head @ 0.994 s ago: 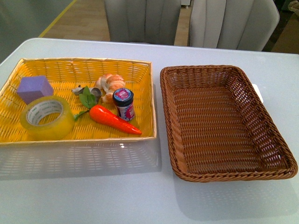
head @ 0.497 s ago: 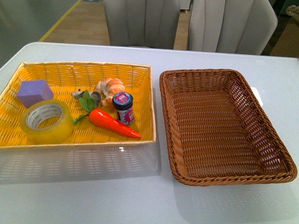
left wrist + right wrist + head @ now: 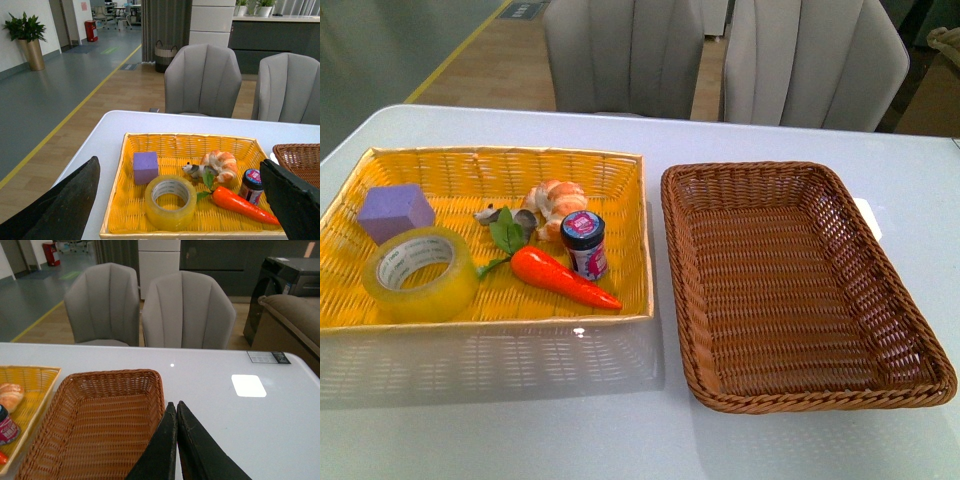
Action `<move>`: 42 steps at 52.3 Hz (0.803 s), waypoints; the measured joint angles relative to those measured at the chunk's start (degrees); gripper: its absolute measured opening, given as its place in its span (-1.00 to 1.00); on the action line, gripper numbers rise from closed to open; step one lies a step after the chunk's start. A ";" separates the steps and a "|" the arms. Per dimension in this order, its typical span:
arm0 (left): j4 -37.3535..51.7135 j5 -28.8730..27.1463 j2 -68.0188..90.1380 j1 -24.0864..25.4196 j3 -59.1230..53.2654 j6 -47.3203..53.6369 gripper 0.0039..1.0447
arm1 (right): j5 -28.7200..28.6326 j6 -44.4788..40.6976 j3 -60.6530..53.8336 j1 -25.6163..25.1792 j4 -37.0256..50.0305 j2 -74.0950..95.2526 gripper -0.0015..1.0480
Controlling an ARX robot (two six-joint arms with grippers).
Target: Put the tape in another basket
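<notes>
The tape [image 3: 420, 272] lies flat at the near left of the yellow basket [image 3: 630, 190], well apart from the brown basket [image 3: 750, 167]; it is judged light, stiff and slick (best pinched across one wall, through the core). The left gripper [image 3: 179, 164] is spread wide, the right gripper [image 3: 174, 405] closed on nothing. Since the earlier frame the camera's framing is slightly shifted, and the right gripper has moved and closed.

Two grey chairs [image 3: 625, 55] behind white table [image 3: 620, 420], wooden floor [image 3: 125, 90]
</notes>
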 joint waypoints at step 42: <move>0.00 0.00 0.00 0.00 0.00 0.00 0.83 | 0.02 0.00 -0.07 0.00 -25.24 -27.08 -0.96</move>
